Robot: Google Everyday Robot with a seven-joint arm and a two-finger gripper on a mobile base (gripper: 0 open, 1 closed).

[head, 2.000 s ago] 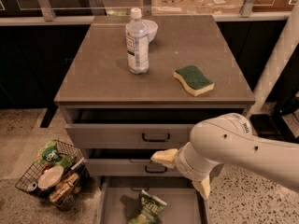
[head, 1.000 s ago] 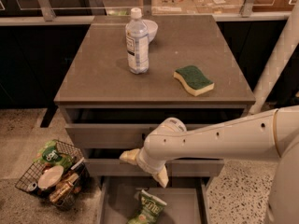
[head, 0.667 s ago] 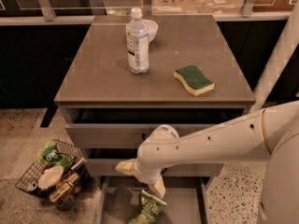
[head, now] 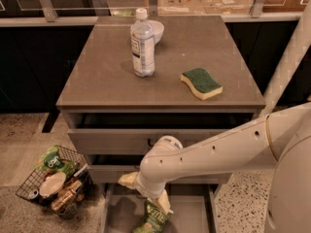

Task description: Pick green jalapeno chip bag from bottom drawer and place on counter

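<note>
The green jalapeno chip bag (head: pixel 154 220) lies on the flat grey floor of the bottom drawer (head: pixel 194 217), which is pulled out at the foot of the cabinet. The bag sits about midway across the drawer. Its long axis runs from its top end, nearest the cabinet, towards the lower edge of the view, which cuts off its far end. It leans slightly to one side.

My gripper (head: pixel 146 192) hangs directly above that top end, at the tip of my one white arm, which reaches in from the right across the drawer fronts. The gripper is spread and holds nothing. One of its pale fingers (head: pixel 164 201) points down and overlaps the top edge of the bag; the other juts out up and to the left, clear of it. I judge the bag to be just below and slightly right of the gap, so the grasp calls for a short drop.

Above, the counter (head: pixel 107 76) carries a water bottle (head: pixel 143 45), a bowl (head: pixel 156 30) and a green-topped sponge (head: pixel 201 83). A wire basket (head: pixel 29 191) stands on the floor to the left.
</note>
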